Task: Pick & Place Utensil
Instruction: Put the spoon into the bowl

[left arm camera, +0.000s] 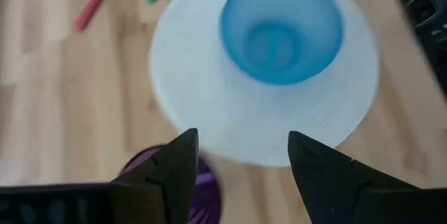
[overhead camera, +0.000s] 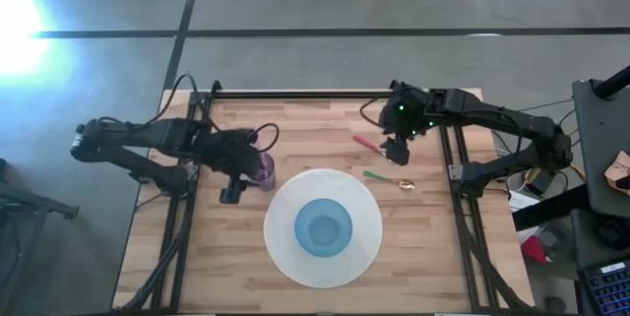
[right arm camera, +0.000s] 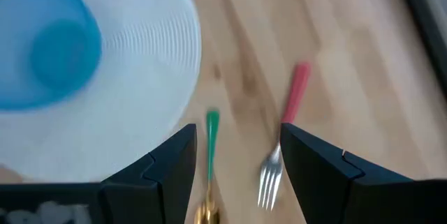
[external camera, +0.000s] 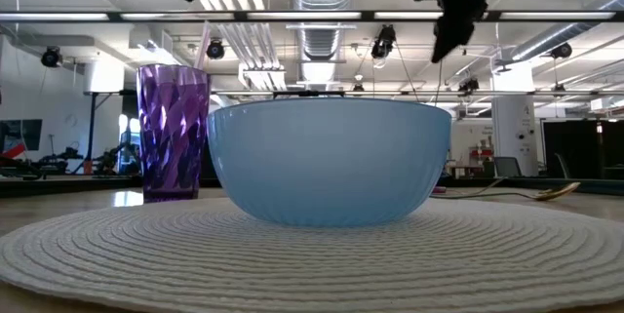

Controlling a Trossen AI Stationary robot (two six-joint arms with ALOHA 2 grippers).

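My right gripper (right arm camera: 234, 165) hovers released over the fork (right arm camera: 283, 144), its red handle pointing away from me, the green-handled spoon (right arm camera: 209, 165) just beside. Light, stiff, slippery, I judge; I'd pinch the handle. Left gripper (left arm camera: 241, 172) waits open above the purple cup (overhead camera: 264, 170). Wooden desk (overhead camera: 325, 124), open workshop behind.

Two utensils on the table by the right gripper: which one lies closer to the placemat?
The green-handled spoon, whose handle tip nearly reaches the white placemat. The red-handled fork lies farther out, under the open right gripper.
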